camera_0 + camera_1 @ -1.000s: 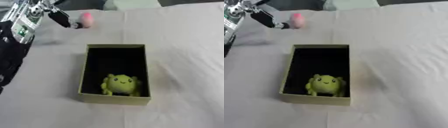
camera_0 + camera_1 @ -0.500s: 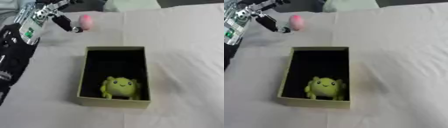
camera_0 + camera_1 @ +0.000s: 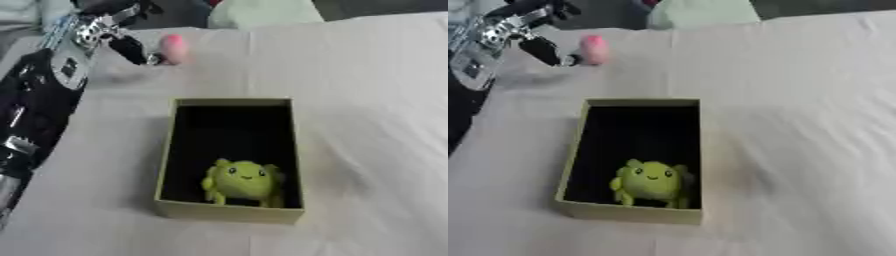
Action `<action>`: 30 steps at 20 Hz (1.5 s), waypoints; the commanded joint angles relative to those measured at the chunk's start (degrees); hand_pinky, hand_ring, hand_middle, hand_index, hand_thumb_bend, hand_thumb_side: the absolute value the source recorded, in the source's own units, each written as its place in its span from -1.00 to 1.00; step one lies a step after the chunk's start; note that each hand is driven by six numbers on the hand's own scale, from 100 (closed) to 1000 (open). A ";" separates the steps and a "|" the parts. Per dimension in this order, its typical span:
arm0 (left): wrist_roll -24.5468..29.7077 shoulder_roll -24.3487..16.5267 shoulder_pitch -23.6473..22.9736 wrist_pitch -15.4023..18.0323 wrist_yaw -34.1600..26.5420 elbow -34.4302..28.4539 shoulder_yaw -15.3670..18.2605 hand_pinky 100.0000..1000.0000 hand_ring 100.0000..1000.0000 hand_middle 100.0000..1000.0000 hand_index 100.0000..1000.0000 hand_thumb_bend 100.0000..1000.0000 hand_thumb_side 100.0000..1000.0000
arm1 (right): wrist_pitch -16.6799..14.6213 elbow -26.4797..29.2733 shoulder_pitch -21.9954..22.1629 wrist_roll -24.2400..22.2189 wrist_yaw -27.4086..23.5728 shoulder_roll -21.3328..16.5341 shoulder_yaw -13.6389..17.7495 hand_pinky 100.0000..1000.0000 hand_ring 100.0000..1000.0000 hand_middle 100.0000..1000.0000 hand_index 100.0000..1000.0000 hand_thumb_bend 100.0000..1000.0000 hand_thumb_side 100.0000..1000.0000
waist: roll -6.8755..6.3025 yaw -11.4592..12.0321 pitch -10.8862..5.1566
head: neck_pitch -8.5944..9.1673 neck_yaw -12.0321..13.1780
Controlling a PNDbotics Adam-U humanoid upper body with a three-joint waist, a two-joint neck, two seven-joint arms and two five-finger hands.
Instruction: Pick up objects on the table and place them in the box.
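Observation:
An olive-green box [image 3: 170, 145] with a dark inside stands open in the middle of the table. A yellow-green plush toy [image 3: 241, 181] with a small face sits in its near end. A small pink object [image 3: 173, 47] lies on the cloth at the far left. My left hand [image 3: 112, 31] hovers just left of the pink object, its fingers reaching toward it, one dark fingertip [image 3: 134, 51] close beside it. I cannot make out whether it touches. My right hand is not in sight.
A white cloth [image 3: 367, 100] covers the table. My black left arm [image 3: 39, 100] runs down the left edge. A pale green thing [image 3: 262, 12] sits at the far edge, past the cloth.
The whole picture has drifted down as the camera tilted. My left hand has shifted a little toward the pink object. The box and plush stay put.

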State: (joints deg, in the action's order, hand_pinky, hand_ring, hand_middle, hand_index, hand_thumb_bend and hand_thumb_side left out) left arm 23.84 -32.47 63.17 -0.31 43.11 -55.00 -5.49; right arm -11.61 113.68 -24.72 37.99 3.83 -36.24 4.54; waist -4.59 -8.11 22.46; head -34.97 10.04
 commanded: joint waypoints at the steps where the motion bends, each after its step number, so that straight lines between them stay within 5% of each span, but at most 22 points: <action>1: -1.00 -1.75 1.50 0.10 0.23 0.38 1.00 0.69 0.78 0.73 0.83 -0.31 -0.98 | -0.06 0.91 -0.79 -0.17 -0.14 -1.81 0.23 0.52 0.38 0.26 0.52 -0.63 1.00 | 0.23 -0.01 -1.21 | 0.79 0.38; 3: -1.19 -2.04 1.56 -0.14 0.58 1.08 1.24 0.67 0.77 0.73 0.81 -0.52 -1.00 | -0.07 0.91 -0.86 -0.20 -0.10 -1.91 0.21 0.52 0.38 0.26 0.52 -0.62 1.00 | 0.03 -0.45 -0.83 | 1.24 0.98; 7: -1.89 -2.39 2.23 -0.86 1.43 2.60 2.09 0.64 0.74 0.71 0.80 -0.57 -1.00 | -0.13 0.91 -1.38 -0.38 -0.09 -2.07 0.03 0.52 0.38 0.26 0.52 -0.61 1.00 | -0.31 -1.59 -0.07 | 2.25 2.05; 25: -4.02 -4.06 2.72 -2.94 4.26 4.91 2.37 0.58 0.74 0.70 0.79 -0.57 -1.00 | -0.18 0.91 -2.17 -0.80 -0.13 -2.26 -0.37 0.52 0.38 0.25 0.52 -0.58 1.00 | -1.25 -3.11 2.25 | 4.58 3.89; 30: -3.43 -3.27 2.78 -3.00 6.19 5.03 2.80 0.42 0.56 0.47 0.64 -0.67 -1.00 | -0.15 0.91 -2.27 -0.88 -0.16 -2.20 -0.41 0.52 0.38 0.25 0.52 -0.58 1.00 | -1.35 -3.21 2.63 | 4.66 4.03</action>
State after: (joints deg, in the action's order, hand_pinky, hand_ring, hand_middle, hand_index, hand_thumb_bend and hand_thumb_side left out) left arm 20.20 -34.29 64.67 -3.28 48.72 -49.54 -3.32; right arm -11.73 113.68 -26.26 37.21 3.83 -36.59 3.85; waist -6.24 -11.30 26.22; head -31.08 13.96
